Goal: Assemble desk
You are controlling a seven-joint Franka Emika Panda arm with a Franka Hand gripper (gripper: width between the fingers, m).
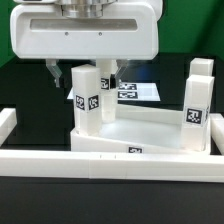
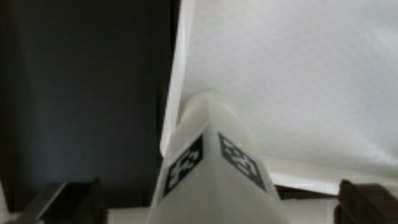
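Black tabletop (image 1: 30, 90), white border bars (image 1: 110, 163) along the front and the sides. One desk panel (image 1: 150, 130) lies flat against the front bar. Four legs stand upright on it: two (image 1: 86, 98) at the exterior view's left, two (image 1: 196, 100) at the right. Marker board (image 1: 140, 92) behind. Gripper (image 1: 82, 72) straddles a left leg, jaws wide, not clamping. Arm body hides the rear; wrist view is blurred.

White desk panel (image 1: 150, 135) lies flat with 4 tagged legs (image 1: 86, 100) (image 1: 196, 108) standing upright at its corners.
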